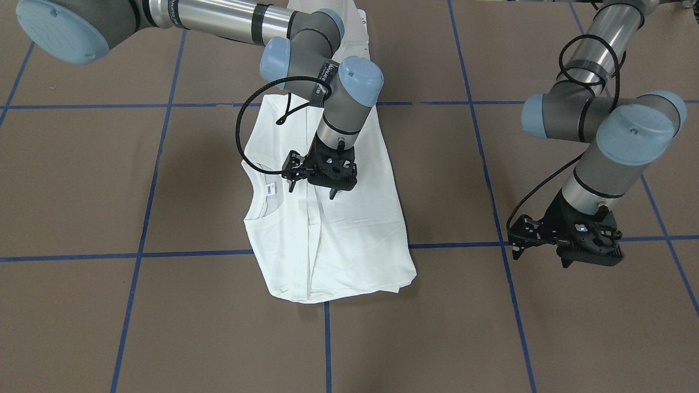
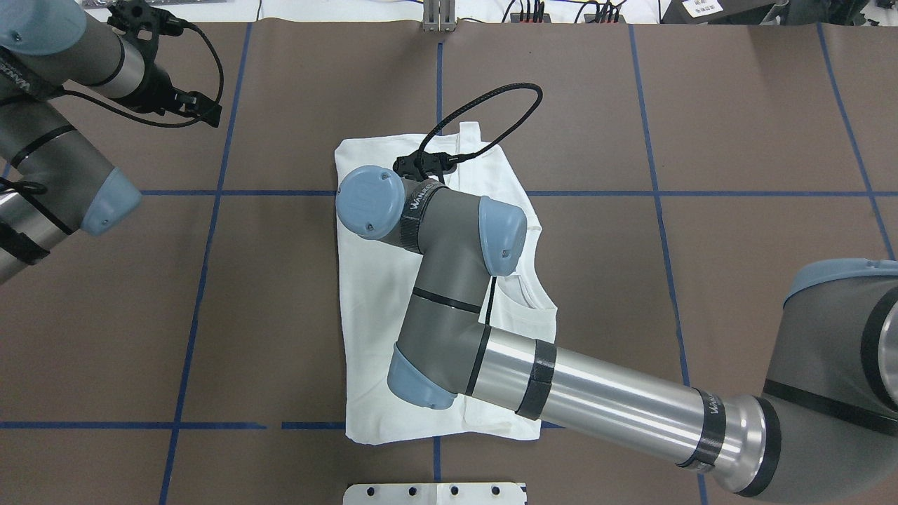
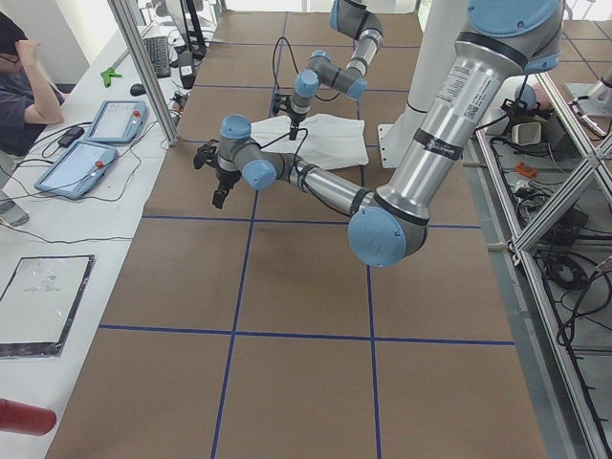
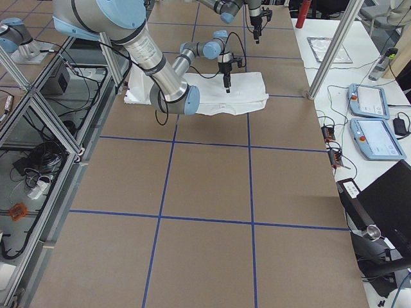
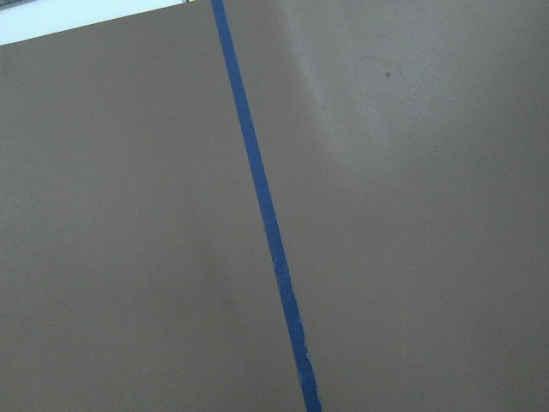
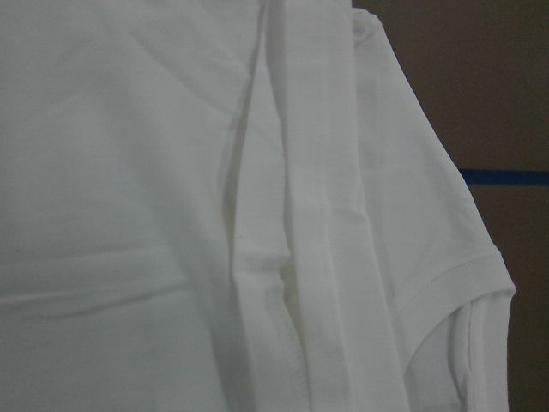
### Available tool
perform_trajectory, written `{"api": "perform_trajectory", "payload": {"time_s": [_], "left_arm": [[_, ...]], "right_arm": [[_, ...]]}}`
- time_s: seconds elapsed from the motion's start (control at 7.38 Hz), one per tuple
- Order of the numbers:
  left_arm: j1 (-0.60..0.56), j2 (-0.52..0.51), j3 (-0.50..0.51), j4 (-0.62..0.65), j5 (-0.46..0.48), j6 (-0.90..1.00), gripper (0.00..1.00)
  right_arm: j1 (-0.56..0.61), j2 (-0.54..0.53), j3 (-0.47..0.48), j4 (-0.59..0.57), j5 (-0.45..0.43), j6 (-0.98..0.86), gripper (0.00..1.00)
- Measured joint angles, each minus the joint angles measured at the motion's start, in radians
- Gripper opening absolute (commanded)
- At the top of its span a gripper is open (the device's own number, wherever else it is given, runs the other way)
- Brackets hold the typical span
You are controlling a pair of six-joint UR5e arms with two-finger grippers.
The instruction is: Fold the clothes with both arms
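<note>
Standing by the table here. The T-shirt (image 1: 349, 240) lies flat as a long, narrow bundle, sleeves already tucked in. Its long axis runs straight away from the robot's base toward the operators' side. The collar (image 1: 262, 188) sits on the shirt's long edge on the robot's right, roughly halfway along.

The right gripper (image 1: 312, 191) hovers right above the shirt's middle, just inboard of that collar. Its fingers are spread and there's nothing between them. Its wrist cam sees mostly white fabric and a folded seam, so it's close over the cloth.

The left gripper (image 1: 540, 259) is well off the shirt's opposite long edge, about level with the shirt's end on the operators' side. It hangs over bare brown table (image 1: 109, 191), jaws apart too, empty.

So the right arm is way nearer. My guess is that halving the bundle across its length needs both grippers on one short end. The left has a long trip sideways to get there.
</note>
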Motion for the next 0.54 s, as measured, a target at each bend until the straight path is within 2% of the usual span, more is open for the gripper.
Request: {"api": "perform_trajectory", "payload": {"time_s": [0.54], "left_arm": [[0.01,0.021,-0.03,0.0,0.001,-0.012,1.0]], "right_arm": [[-0.001,0.001,-0.027,-0.049,-0.009,-0.068,1.0]]}}
